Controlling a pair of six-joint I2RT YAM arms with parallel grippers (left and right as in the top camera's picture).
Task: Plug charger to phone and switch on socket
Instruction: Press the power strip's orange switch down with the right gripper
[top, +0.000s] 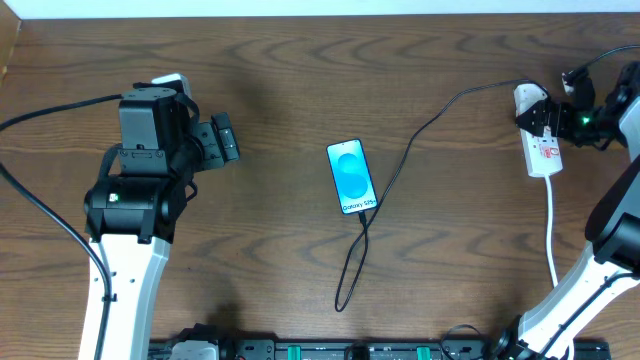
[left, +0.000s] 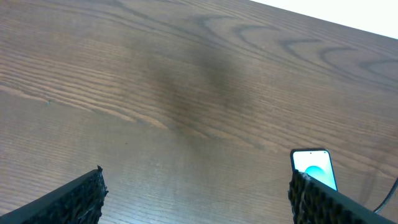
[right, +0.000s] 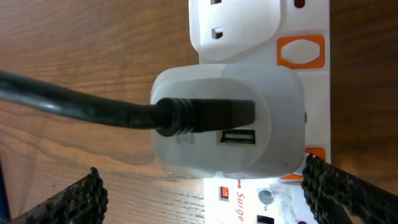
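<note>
The phone (top: 352, 176) lies flat mid-table with its blue screen lit; its top corner also shows in the left wrist view (left: 313, 165). The charger's thin black cable (top: 420, 135) runs from a white plug (right: 230, 124) in the socket (top: 543, 150), loops toward the front edge, and ends at the phone's near end. My right gripper (top: 545, 115) hovers open just above the socket (right: 273, 202), its fingers either side of the plug's near edge. An orange switch (right: 300, 51) sits beside the empty outlet. My left gripper (top: 225, 140) stands open over bare wood, left of the phone.
The socket's white cord (top: 551, 225) runs down toward the right arm's base. A thick black robot cable (top: 45, 215) trails at the far left. The table's back edge meets a white wall (left: 348, 12).
</note>
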